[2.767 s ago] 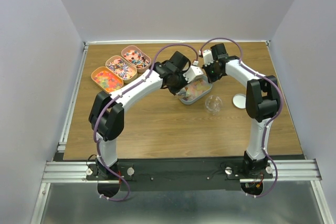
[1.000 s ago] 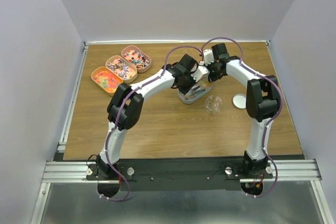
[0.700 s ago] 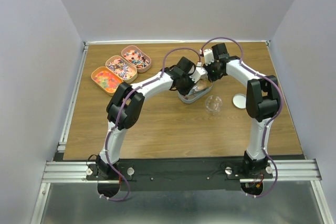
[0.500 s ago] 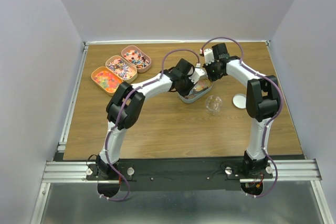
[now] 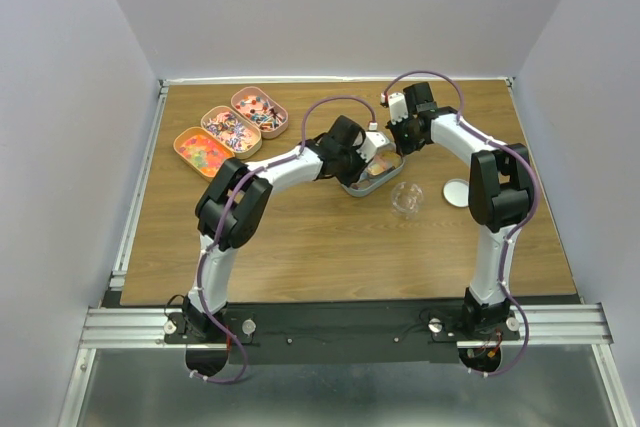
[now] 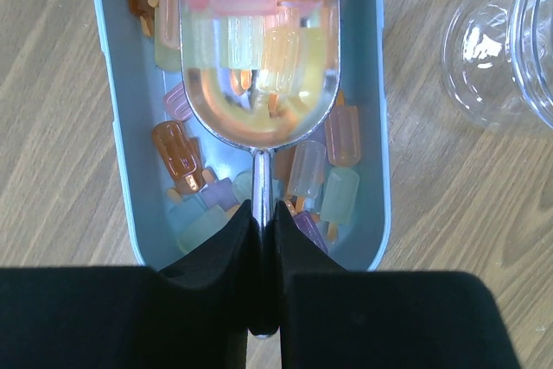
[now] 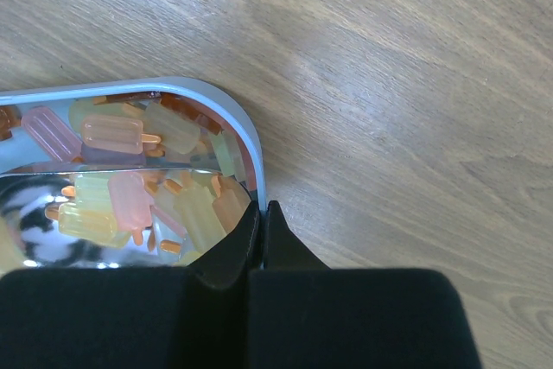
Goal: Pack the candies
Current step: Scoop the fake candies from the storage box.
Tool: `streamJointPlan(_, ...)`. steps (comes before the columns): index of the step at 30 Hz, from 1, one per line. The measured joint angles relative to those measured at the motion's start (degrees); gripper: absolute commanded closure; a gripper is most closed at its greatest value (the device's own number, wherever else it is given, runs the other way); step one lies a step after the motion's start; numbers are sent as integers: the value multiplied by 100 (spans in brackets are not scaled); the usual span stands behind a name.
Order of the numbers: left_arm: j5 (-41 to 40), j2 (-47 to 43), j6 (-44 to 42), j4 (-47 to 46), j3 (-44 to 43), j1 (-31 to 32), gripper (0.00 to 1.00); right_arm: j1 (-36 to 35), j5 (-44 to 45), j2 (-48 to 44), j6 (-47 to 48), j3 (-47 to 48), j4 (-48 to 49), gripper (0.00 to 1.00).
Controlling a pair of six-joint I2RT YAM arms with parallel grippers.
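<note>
Mostly lengthwise: candies (image 6: 341,134) in tin (image 6: 111,127)

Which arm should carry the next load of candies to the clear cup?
Left. The left gripper is shut on the scoop handle, bowl down among the candies in the tin, the clear cup beside it. The right gripper is pinching the tin's rim.

We see a wooden surface (image 5: 300,237). At its far left, three oval tins (image 5: 231,130) lie in a slanted row, side by side. Near the middle sits a light-blue oval tin (image 6: 111,84), a clear plastic cup (image 5: 406,197) just beside it, then possibly a round lid (image 5: 456,191).
</note>
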State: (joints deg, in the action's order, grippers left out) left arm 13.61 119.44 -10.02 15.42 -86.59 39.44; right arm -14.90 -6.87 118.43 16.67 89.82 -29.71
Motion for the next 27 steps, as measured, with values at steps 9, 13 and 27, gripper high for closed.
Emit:
streamJointPlan(9, 87, -9, 13, -39, 11, -13, 100, 0, 2, 2, -15, 0, 7, 99)
streamJointPlan(13, 109, -72, 22, -205, 149, -35, 100, 0, 33, 7, -31, 0, 15, 99)
streamJointPlan(27, 96, -1038, 2, -1012, 1150, -90, 100, -2, 155, 11, -160, 2, 24, 97)
